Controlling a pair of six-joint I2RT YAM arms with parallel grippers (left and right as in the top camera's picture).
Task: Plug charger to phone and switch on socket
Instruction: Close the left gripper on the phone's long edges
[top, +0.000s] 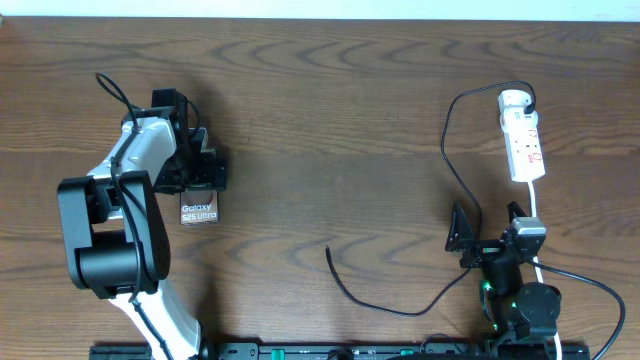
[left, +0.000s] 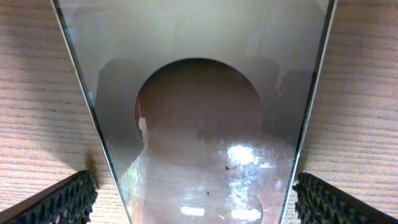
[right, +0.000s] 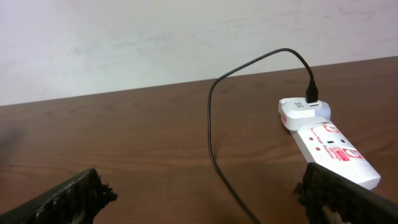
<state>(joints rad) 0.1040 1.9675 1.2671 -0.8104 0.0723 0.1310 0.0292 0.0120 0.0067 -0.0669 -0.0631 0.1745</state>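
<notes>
Brown wood table (top: 330, 120); seemingly pale wall (right: 124, 43).

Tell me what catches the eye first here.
A glossy grey phone lies at the left, the open left gripper hovering directly over it. Far right, a white socket has the white charger plugged in, its cable snaking loose toward the middle.

Left gripper (top: 203, 183) and right gripper (top: 490, 232), each with jaws spread wide.
</notes>
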